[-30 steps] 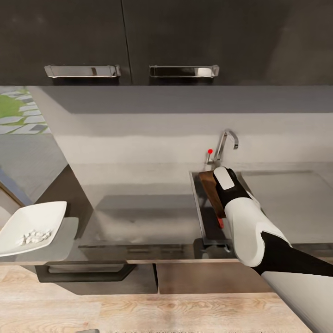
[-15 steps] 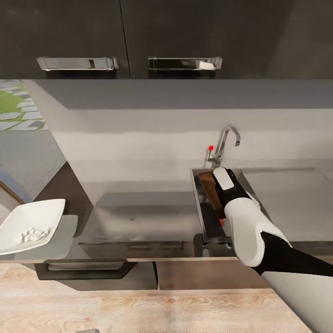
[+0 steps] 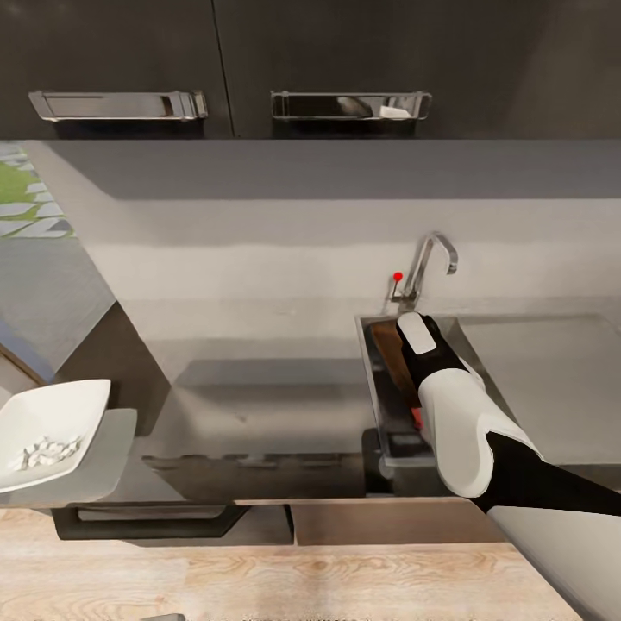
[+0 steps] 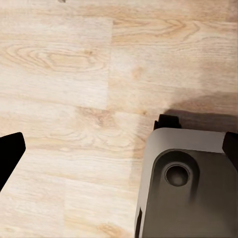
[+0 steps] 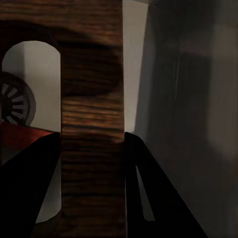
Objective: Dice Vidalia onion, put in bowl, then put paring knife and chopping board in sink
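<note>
The right gripper (image 5: 91,163) holds the chopping board (image 5: 91,99) flat inside the sink (image 3: 369,362). The left gripper's fingers (image 4: 10,153) are spread over the floor (image 4: 59,74), holding nothing. No writing can be read

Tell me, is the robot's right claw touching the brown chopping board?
Touching. In the right wrist view a strip of the chopping board is between the right claw's two dark fingers, one in the handle slot and one at the outer edge, with no gap.

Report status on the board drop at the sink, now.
Right gripper shut on chopping board, board flat inside sink. Paring knife already in the basin, red handle showing. Left gripper open over the floor. Nothing in the way.
</note>
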